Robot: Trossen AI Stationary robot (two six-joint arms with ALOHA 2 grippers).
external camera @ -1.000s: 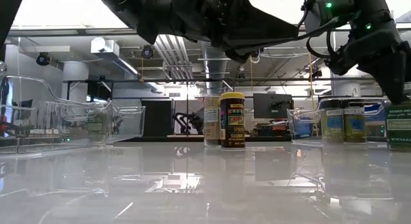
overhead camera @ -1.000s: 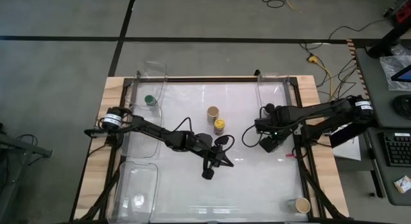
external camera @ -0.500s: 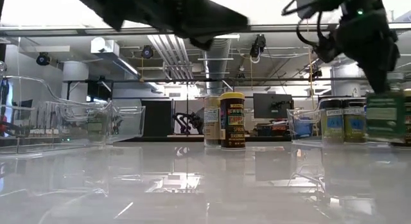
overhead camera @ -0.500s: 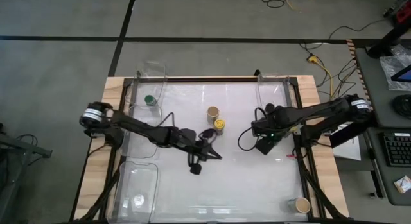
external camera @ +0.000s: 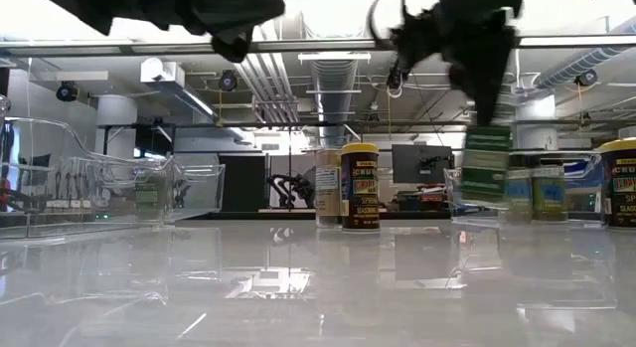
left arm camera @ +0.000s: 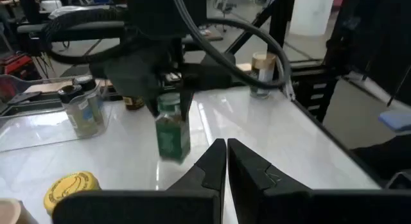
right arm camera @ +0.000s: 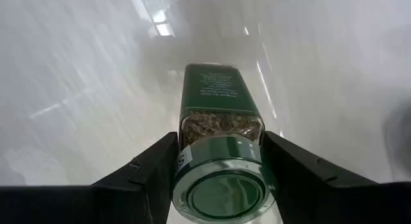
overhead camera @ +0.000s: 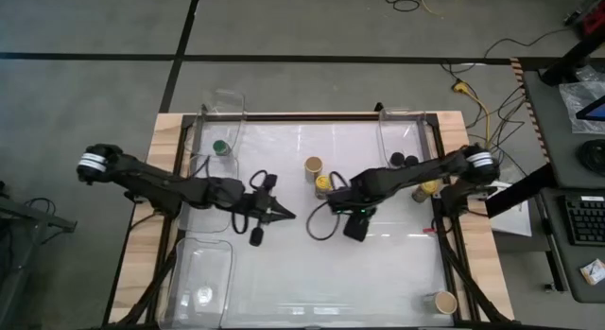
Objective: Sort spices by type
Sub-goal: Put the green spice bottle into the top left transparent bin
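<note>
My right gripper pinches a green-labelled spice jar, carried above mid-worktop, near the yellow-lidded jar and tan-lidded jar. My left gripper is pressed together, empty, a little left of centre. I judge this a transfer; next I need the bin with the green-lidded jar.
</note>
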